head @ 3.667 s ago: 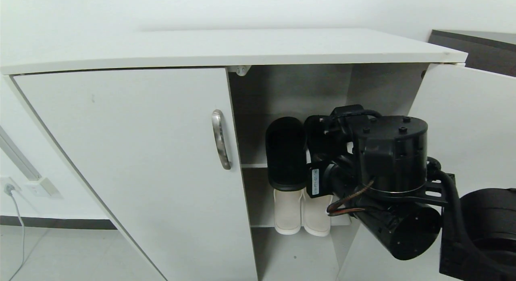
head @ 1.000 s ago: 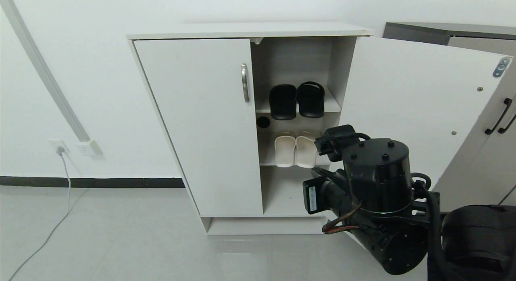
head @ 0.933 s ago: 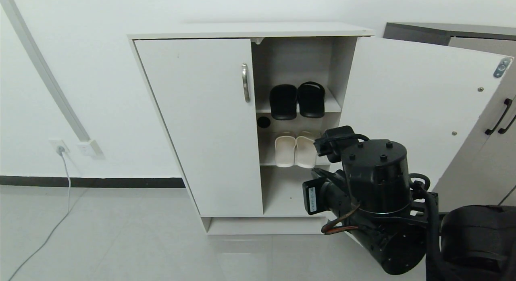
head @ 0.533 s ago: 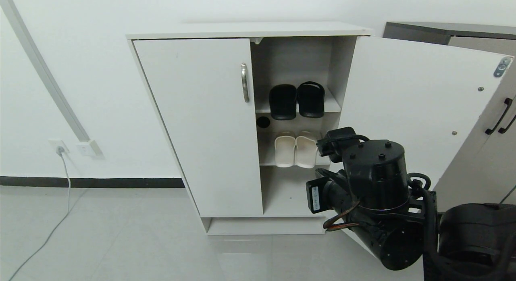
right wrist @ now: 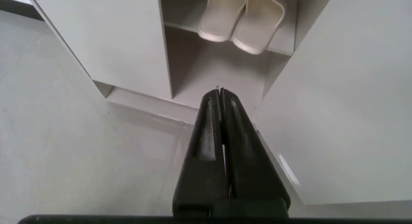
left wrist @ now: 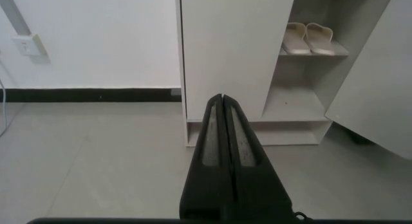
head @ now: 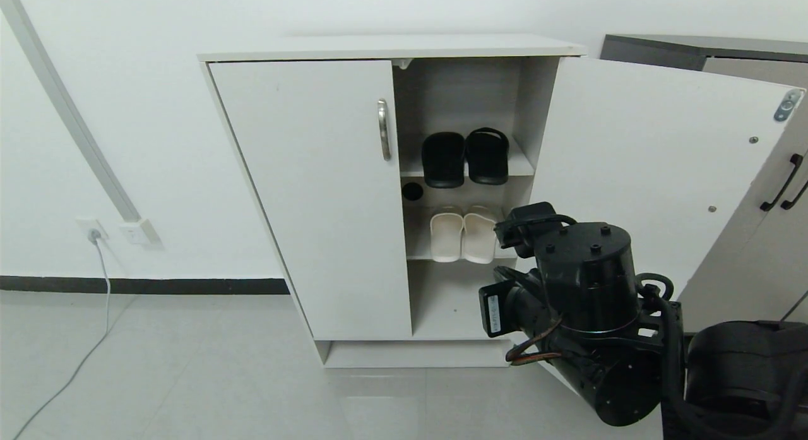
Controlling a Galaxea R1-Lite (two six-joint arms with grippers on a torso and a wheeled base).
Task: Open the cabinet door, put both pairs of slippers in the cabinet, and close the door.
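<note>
The cabinet (head: 391, 47) stood with its right door (head: 644, 162) swung wide open and its left door (head: 315, 194) shut. The black slippers (head: 465, 157) sat side by side on the upper shelf (head: 521, 166), the white slippers (head: 463, 237) on the lower shelf (head: 418, 250). The left gripper (left wrist: 223, 105) hung above the floor (head: 189, 377) before the cabinet, its fingers (left wrist: 212, 130) pressed together. The right gripper (right wrist: 219, 95), also empty, had its fingers pressed together near the open side.

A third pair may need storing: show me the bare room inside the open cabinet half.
Bare: the bottom compartment, under the white slippers' shelf, between the closed door and open door. Crowded: the upper shelf, where the black slippers span most of the width.
</note>
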